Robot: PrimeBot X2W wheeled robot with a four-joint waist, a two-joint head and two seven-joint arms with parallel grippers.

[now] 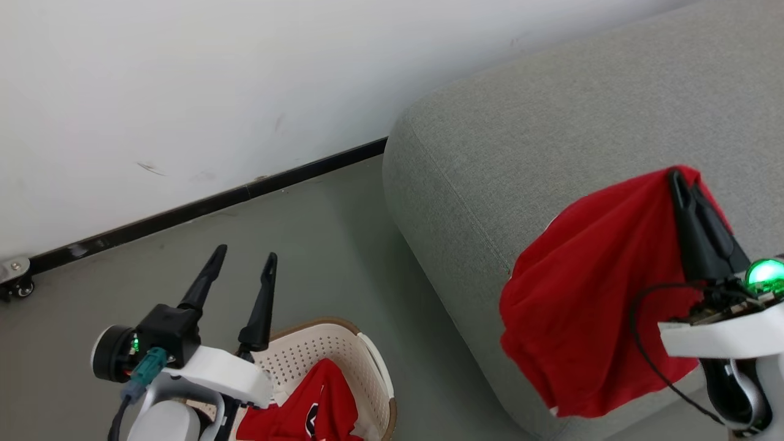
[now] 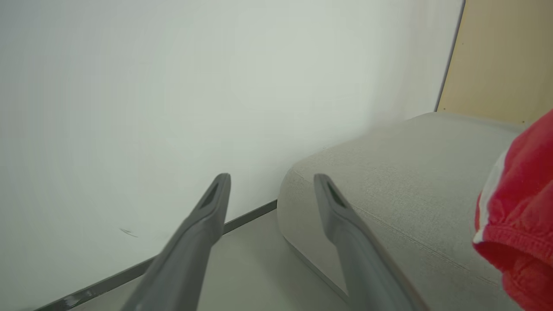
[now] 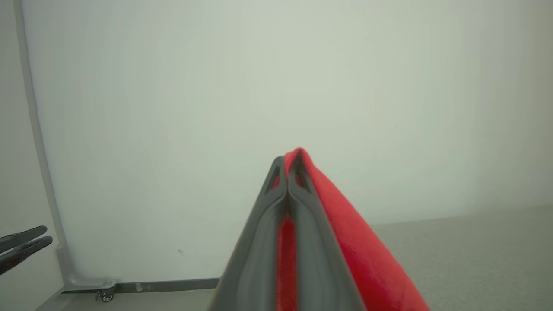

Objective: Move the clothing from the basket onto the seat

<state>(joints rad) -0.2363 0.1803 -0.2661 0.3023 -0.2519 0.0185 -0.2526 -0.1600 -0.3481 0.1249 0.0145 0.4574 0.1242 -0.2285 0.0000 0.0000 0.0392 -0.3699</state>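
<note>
You have a grey floor (image 1: 331,245) and white wall (image 1: 184,79) beside the large light-grey fabric sofa seat (image 1: 551,122). The cream perforated plastic basket (image 1: 318,349) holds a marked red garment (image 1: 324,392). Your right gripper (image 1: 677,174) clamps a hanging red garment (image 1: 588,294) above the seat. The left gripper (image 1: 245,252) has its jaws apart.

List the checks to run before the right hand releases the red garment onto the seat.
1. Grip: right hand shut on the red garment: ok.
2. Position: red garment wholly above the seat: cannot tell.
3. Spare arm: left hand open, holding nothing: ok.
4. Clearance: left hand apart from red garment: ok.
5. Remaining: basket emptied: not ok, second garment lies in it.
</note>
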